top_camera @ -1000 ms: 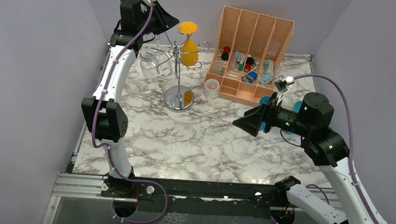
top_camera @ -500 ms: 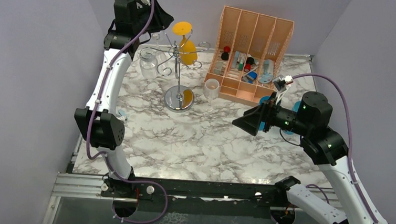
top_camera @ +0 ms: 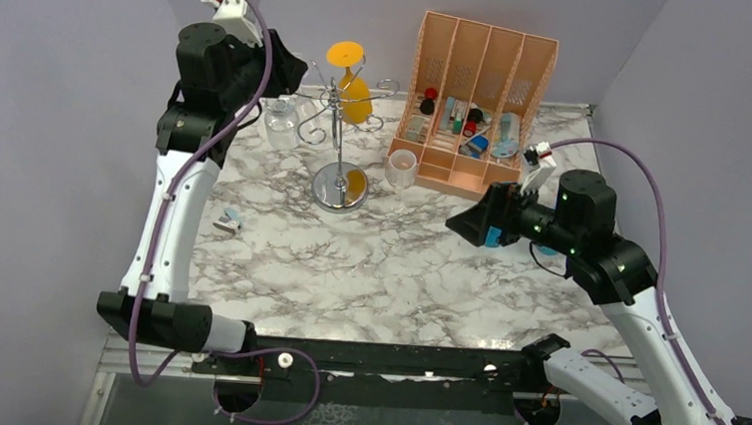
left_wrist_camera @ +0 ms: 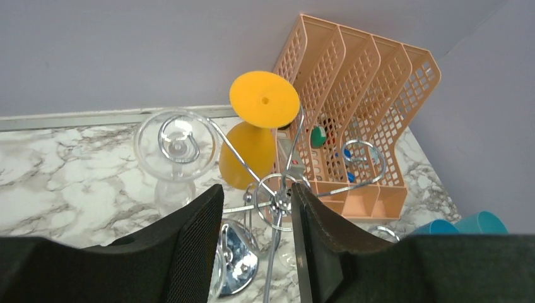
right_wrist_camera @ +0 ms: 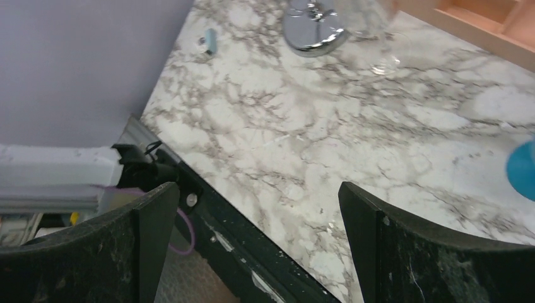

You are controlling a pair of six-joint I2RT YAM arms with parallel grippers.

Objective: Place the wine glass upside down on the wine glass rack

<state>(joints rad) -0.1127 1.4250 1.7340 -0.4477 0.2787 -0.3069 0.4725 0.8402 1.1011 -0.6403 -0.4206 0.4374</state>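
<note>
An orange wine glass (top_camera: 357, 96) (left_wrist_camera: 252, 151) hangs upside down, foot up, in a curled arm of the silver wire wine glass rack (top_camera: 335, 135) (left_wrist_camera: 277, 201). A clear wine glass (top_camera: 280, 121) (left_wrist_camera: 175, 145) hangs upside down from the rack's left side. My left gripper (top_camera: 288, 61) (left_wrist_camera: 257, 189) is up at the back left, clear of the orange glass and open, with only the rack seen through the gap. At the right, my right gripper (top_camera: 466, 226) (right_wrist_camera: 258, 189) hovers wide open over the marble table, holding nothing.
An orange slotted organiser (top_camera: 480, 100) with small items stands at the back right, with a clear cup (top_camera: 402, 166) in front of it. Blue cups (left_wrist_camera: 467, 224) sit behind the right gripper. A small blue-white item (top_camera: 228, 220) lies at the left. The rack's disc base (top_camera: 339, 185) (right_wrist_camera: 312, 28) is shiny.
My left gripper has drawn back to the left, away from the orange glass, with its jaws wider apart. The glass stays hanging on the rack. The right gripper lowered slightly.
</note>
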